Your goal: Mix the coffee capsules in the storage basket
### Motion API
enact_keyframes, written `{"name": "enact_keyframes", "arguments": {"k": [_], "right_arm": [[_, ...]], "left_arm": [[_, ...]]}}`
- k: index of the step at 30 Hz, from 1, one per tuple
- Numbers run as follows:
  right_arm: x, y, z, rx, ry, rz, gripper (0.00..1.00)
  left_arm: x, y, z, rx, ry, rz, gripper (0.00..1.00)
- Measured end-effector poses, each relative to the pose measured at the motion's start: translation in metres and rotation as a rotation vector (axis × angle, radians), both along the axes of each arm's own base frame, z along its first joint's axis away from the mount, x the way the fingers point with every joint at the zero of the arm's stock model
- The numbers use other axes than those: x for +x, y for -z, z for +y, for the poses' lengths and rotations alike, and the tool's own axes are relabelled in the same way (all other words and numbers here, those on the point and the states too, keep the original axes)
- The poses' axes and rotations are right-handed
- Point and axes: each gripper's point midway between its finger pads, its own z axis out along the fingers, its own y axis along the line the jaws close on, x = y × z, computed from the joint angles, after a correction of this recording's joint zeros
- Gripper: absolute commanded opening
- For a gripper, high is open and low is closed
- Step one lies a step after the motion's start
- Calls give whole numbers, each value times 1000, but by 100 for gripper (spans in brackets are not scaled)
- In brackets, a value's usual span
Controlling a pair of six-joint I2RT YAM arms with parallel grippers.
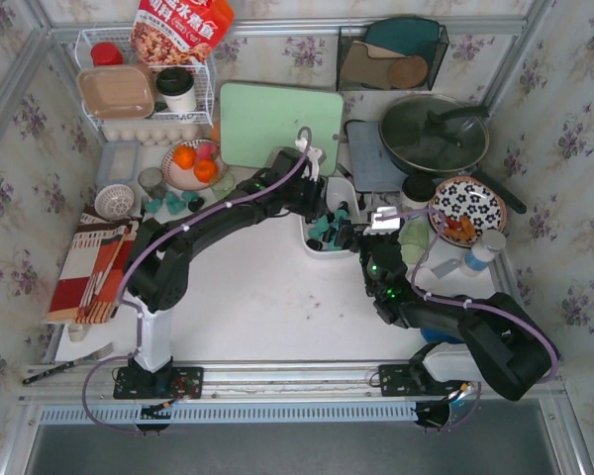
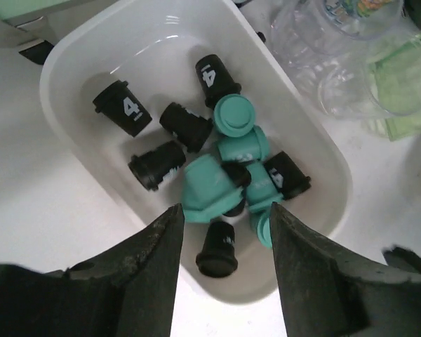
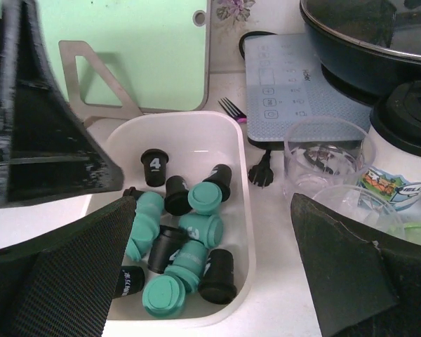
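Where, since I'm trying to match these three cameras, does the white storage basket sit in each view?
Top external: storage basket just right of the table's middle, partly covered by the arms.
Left wrist: storage basket fills the centre, running diagonally.
Right wrist: storage basket lower centre-left.
Shared landmark: the green cutting board, beyond the basket's far end in every view.
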Motion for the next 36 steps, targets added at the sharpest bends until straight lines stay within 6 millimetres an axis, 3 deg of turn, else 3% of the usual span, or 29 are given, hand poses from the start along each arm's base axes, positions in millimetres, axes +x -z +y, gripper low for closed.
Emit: {"name": "enact_keyframes", "arguments": {"k": [3,7,12,13,17,22,25,31,36], "right_arm": [[0,0,0,5,3,0,100],[0,-3,0,20,2,-7,100],[1,-3,2,46,0,-3,100],[1,-3,3,49,-2,-3,100],[1,-2,4,48,-7,-1,100],[2,2,6,45,-15,11,100],[2,4,9,43,-27,15,100],[2,5,9,40,-28,18,100],[2,6,9,37,-29,21,100]], "left_arm": [[5,13,-8,9,13,7,64],[5,33,0,60,-12,32,70],[-1,15,26,107,-74,-22,98],[-1,10,35,124,-102,-38,99],[6,8,82,257,-262,-79,99],[14,46,156,481,-454,-30,100],[24,66,190,573,-544,-3,95],[57,95,224,625,-678,35,89],[79,103,235,602,-747,59,83]]}}
